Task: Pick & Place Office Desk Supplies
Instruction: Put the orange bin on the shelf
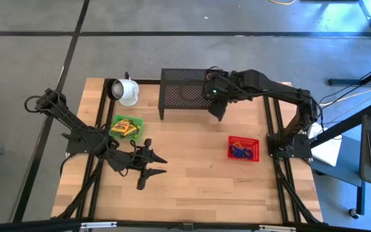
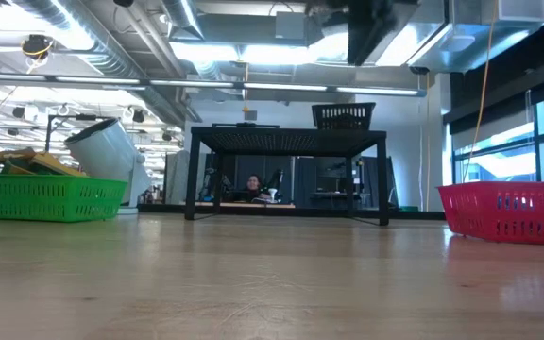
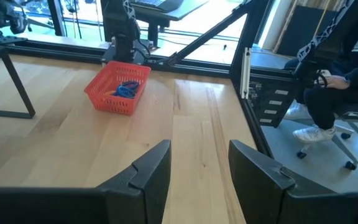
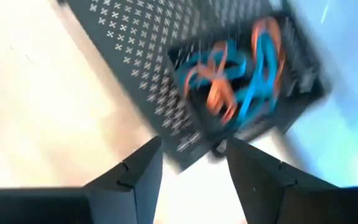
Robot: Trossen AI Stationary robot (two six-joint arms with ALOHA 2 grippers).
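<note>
Showing no readable writing, crayon boxes (image 1: 127, 128) fill green basket (image 1: 116, 124).

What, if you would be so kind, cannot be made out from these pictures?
- Right pincer, high view: its own arm hides what lies under it on the black mesh rack.
- Right wrist view: blue and orange rubber bands in a small black container, motion-blurred; count unclear.
- Red basket contents: too small in high view, rim hides them in low view.
- Green basket items: writing too small to read.
</note>
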